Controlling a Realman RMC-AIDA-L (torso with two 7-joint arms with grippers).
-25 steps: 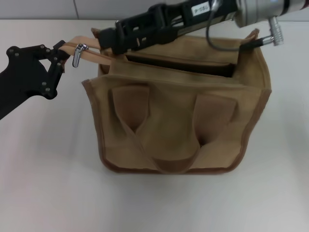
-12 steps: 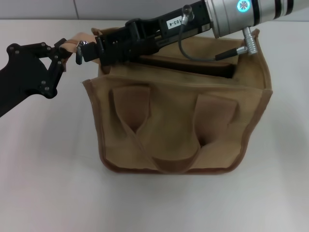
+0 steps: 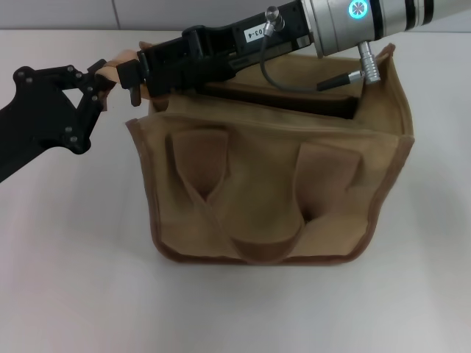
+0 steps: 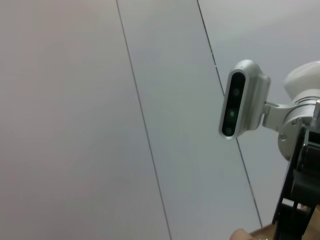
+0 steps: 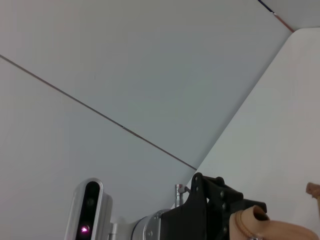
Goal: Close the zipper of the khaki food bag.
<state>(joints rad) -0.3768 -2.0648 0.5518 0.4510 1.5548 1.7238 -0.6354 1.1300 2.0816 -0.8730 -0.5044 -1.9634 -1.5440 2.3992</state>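
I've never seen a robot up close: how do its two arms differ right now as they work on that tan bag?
The left gripper comes in low from the side to the tan tab at the khaki food bag's end; the right gripper reaches across over the bag's open top. The left arm shows only black links; the right shows a silver barrel. Both meet at the same corner.

A plain white counter (image 3: 73,279) fills most of the head view. Behind its far edge rises a pale grey wall (image 3: 66,13), made of flat panels. Thin dark seams (image 4: 142,120) run between these panels.
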